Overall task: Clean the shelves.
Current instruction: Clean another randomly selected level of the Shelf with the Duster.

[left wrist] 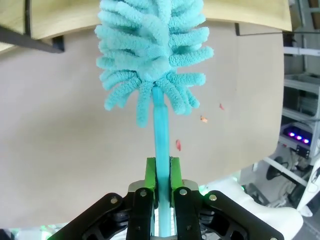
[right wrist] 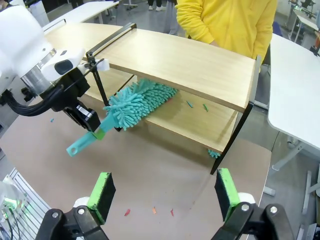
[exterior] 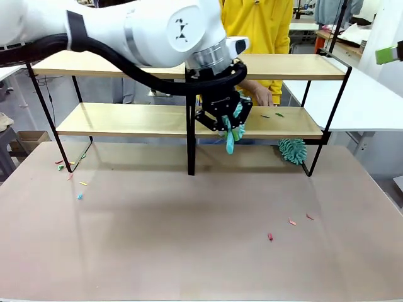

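Nearest the camera, bits of red and orange litter (exterior: 270,236) lie scattered on the bare tabletop (exterior: 189,251), with more coloured scraps (exterior: 69,170) by the left foot of the shelves (exterior: 189,119). The shelves stand across the far half of the tabletop: 2 tiers of light-wood boards in a thin black frame. The left end effector (exterior: 232,126) is clamped narrow on the handle of a teal duster (right wrist: 142,102), whose fluffy head reaches in over the lower board on the right-hand unit. A few small green scraps (right wrist: 196,105) lie on that board just past the duster head, so the sweep looks only partly done; the upper boards appear bare. The right end effector (right wrist: 162,192) hangs wide and holds nothing, above the tabletop near the shelves' right end. A person in a yellow top (exterior: 258,25) stands behind the shelves, one hand (exterior: 258,94) resting near the lower board. Another tuft of teal fluff (exterior: 293,151) shows under the right end.
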`<state>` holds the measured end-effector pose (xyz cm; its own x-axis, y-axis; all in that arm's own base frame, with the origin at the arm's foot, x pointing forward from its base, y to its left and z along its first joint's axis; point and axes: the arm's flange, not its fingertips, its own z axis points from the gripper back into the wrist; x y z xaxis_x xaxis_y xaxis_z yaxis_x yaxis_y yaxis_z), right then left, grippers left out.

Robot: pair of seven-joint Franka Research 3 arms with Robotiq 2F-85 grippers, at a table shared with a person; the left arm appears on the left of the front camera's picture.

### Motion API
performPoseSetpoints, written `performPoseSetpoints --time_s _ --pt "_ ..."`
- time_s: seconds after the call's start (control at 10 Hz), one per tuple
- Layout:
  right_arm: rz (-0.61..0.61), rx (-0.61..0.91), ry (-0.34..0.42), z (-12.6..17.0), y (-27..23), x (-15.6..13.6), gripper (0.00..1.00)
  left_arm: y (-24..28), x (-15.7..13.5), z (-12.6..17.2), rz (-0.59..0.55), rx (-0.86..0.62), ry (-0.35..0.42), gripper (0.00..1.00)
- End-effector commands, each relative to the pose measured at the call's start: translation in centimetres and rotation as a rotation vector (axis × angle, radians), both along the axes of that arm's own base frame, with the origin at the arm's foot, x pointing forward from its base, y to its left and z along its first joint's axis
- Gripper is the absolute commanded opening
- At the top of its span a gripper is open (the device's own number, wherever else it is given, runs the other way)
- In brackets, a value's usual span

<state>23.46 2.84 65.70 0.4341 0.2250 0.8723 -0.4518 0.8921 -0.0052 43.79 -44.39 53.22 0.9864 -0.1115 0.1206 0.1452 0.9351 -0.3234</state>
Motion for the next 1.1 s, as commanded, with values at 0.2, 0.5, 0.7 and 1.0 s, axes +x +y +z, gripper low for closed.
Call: performPoseSetpoints --time_s 0.2,0.5,0.7,1.0 --pt "0.004 0.005 0.001 0.0 -0.1 0.1 1.00 -3.2 2.7 0.0 -0.142 0.052 -0.026 0.12" --pt "0.004 0.005 0.001 0.0 -0.1 0.1 1.00 -4.4 3.4 0.4 -0.280 -0.031 -0.059 0.12" --pt "0.004 0.005 0.001 0.0 -0.1 0.1 1.00 -4.6 3.6 0.0 -0.320 0.013 -0.036 0.12" --pt "0.004 0.005 0.001 0.0 -0.1 0.1 1.00 -4.6 3.8 0.0 -0.426 0.062 -0.007 0.12"
